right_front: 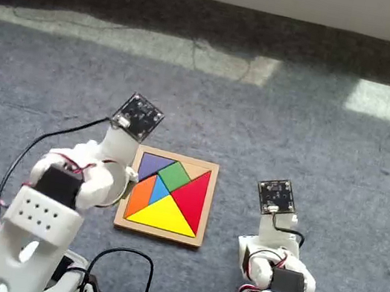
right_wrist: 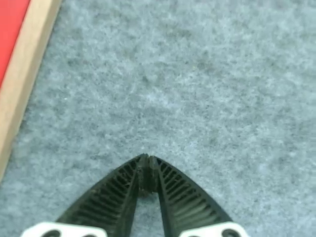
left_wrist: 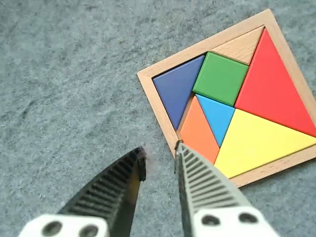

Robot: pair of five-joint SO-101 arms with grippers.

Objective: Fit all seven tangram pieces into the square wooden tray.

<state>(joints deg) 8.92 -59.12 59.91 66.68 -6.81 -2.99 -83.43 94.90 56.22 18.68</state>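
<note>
The square wooden tray (right_front: 157,233) is lying flat on the grey fuzzy counter (right_front: 317,137), between your 2 arms. 6 coloured pieces are sitting in it. The purple triangle (left_wrist: 175,89) is filling 1 corner, and the green square (left_wrist: 220,78) is touching it. The big red triangle (left_wrist: 274,89) and the big yellow triangle (left_wrist: 261,143) are lying side by side and taking up half the tray. The small blue triangle (left_wrist: 217,116) is sitting in the middle, touching the green square. The orange piece (left_wrist: 200,131) is sitting beside it, against the tray's edge. A bare wooden gap (left_wrist: 242,47) shaped like a triangle is showing beside the green square and the big red triangle.

Your left tool (left_wrist: 159,150) is hanging over the counter just beside the tray, near the orange piece. It is open a little and holding nothing. Your right tool (right_wrist: 148,158) is resting on the counter on the other side of the tray. Its tips are pressing together with nothing between them.
</note>
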